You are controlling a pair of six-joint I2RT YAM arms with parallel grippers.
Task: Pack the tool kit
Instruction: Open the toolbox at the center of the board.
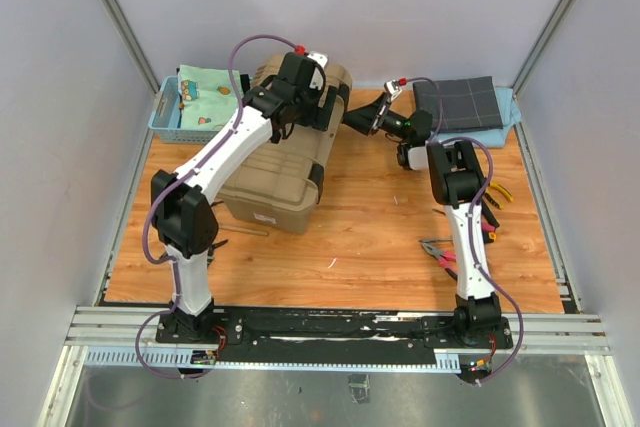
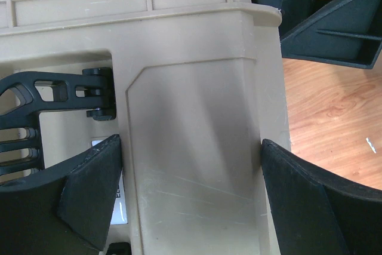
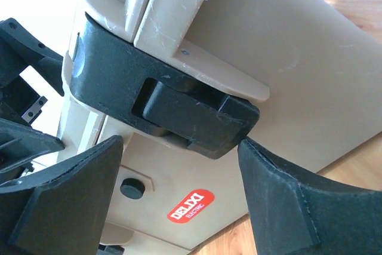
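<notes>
While its fingers stand apart on either side of a black latch [image 3: 179, 108], the right gripper [image 3: 179, 143] holds nothing, one fingertip meeting the latch's tip near the red label [image 3: 191, 205] on the tan toolbox [image 1: 275, 182]. The left gripper [image 2: 191, 141], likewise spread wide, straddles a tan wall panel at the box's far end. The toolbox sits lid down at the left-centre of the wooden table [image 1: 380, 237], pliers [image 1: 440, 252] lying well apart beside the right arm.
</notes>
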